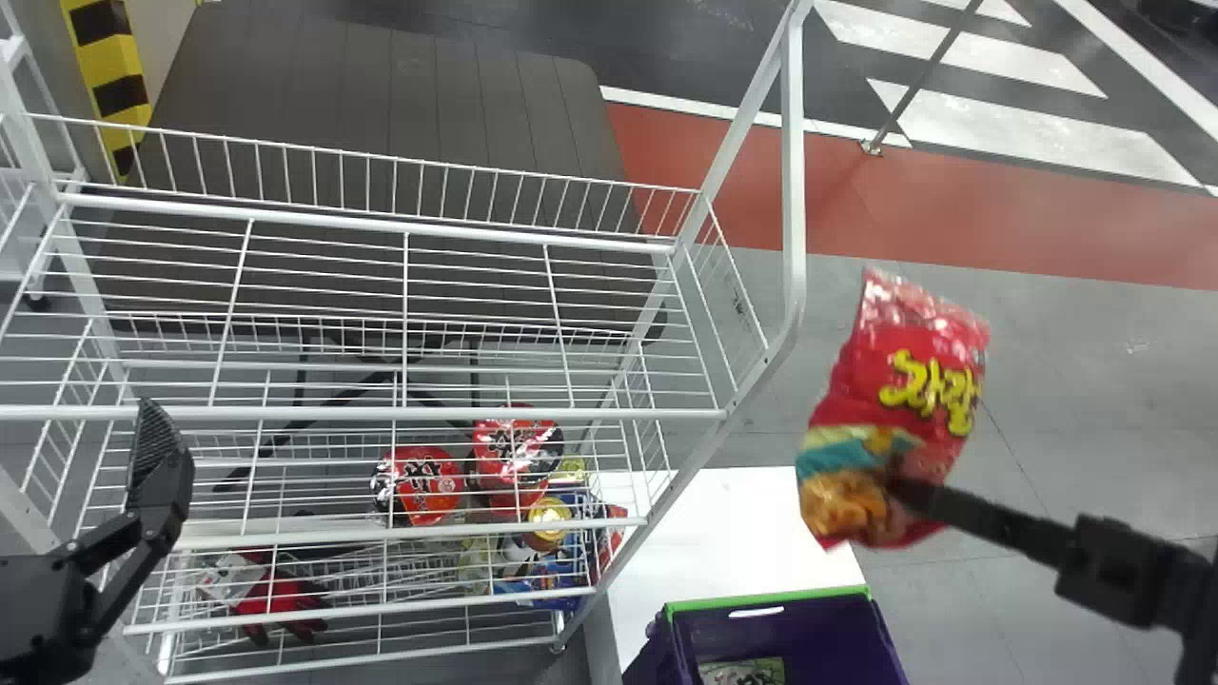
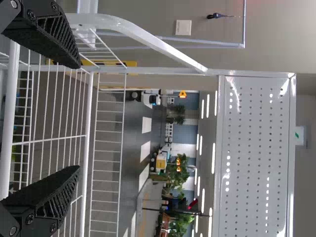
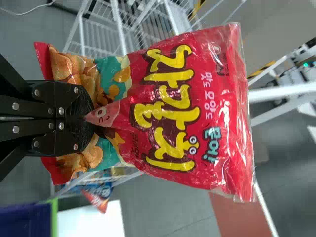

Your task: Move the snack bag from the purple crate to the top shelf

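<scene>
Held up to the right of the shelf rack is the red snack bag point(image 1: 899, 409), gripped near its lower end by my right gripper point(image 1: 899, 490). In the right wrist view the snack bag point(image 3: 173, 108) is pinched between the closed fingers of the right gripper point(image 3: 89, 117). The purple crate point(image 1: 790, 633) with a green rim stands below the bag, near the bottom edge. The top shelf point(image 1: 400, 224) is a white wire rack. At the left, my left gripper point(image 1: 157, 504) is parked by the rack; in its wrist view the left gripper point(image 2: 74, 118) has its fingers wide apart with nothing between them.
The rack's white side post point(image 1: 793, 171) rises between the top shelf and the bag. Red packages point(image 1: 419, 483) and other snacks lie on lower shelves, with red gloves point(image 1: 281, 595) at the lower left. A white tabletop point(image 1: 723, 533) adjoins the crate; another package point(image 1: 747, 672) lies inside it.
</scene>
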You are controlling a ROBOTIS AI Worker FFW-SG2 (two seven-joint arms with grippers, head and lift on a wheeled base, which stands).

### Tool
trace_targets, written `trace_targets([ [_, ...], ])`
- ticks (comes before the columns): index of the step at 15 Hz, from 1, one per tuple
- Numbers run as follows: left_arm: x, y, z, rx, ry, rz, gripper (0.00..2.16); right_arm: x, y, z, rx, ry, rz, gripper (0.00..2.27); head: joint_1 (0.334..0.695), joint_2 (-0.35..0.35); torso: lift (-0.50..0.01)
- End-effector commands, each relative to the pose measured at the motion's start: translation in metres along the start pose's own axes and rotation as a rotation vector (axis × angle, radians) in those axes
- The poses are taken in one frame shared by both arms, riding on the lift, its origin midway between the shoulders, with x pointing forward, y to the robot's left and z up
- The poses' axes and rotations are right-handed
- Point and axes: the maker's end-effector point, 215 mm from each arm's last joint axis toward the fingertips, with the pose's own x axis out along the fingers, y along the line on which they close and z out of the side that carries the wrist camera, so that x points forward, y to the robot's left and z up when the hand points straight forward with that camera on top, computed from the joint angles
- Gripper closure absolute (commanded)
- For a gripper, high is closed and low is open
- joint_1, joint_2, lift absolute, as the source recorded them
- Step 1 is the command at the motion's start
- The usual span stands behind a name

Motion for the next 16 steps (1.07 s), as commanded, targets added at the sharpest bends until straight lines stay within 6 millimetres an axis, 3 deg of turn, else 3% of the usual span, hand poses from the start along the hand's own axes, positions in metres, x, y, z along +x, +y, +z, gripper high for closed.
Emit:
trace_targets([
  [1, -0.001, -0.001, 0.001, 0.000, -0.002, -0.004, 0.08, 0.028, 0.042, 0.026, -0.090, -0.033, 0.034, 1.63, 0.695, -0.350, 0.000],
  [4, -0.003, -0.003, -0.003, 0.007, 0.011, -0.008, 0.08, 0.068, 0.097, 0.073, -0.212, -0.094, 0.075, 1.63, 0.695, -0.277, 0.000],
  [7, -0.004, -0.005, -0.015, 0.022, 0.044, -0.014, 0.08, 0.110, 0.147, 0.084, -0.286, -0.096, 0.079, 1.63, 0.695, -0.178, 0.000],
  [9, -0.001, -0.007, -0.015, 0.028, 0.044, -0.017, 0.08, 0.138, 0.186, 0.081, -0.286, -0.095, 0.105, 1.63, 0.695, -0.131, 0.000],
  [11, 0.000, -0.009, -0.016, 0.028, 0.045, -0.020, 0.08, 0.176, 0.218, 0.059, -0.289, -0.027, 0.133, 1.63, 0.695, -0.075, 0.000],
  [13, 0.002, -0.012, -0.016, 0.028, 0.046, -0.025, 0.08, 0.201, 0.224, 0.037, -0.298, 0.045, 0.146, 1.63, 0.695, 0.006, 0.000],
  [15, 0.011, -0.030, -0.028, 0.034, 0.071, -0.064, 0.08, 0.210, 0.227, 0.037, -0.321, 0.039, 0.146, 1.63, 0.695, 0.038, 0.000],
  [16, 0.010, -0.030, -0.032, 0.042, 0.079, -0.066, 0.08, 0.222, 0.235, 0.040, -0.362, 0.020, 0.152, 1.65, 0.695, 0.041, 0.000],
])
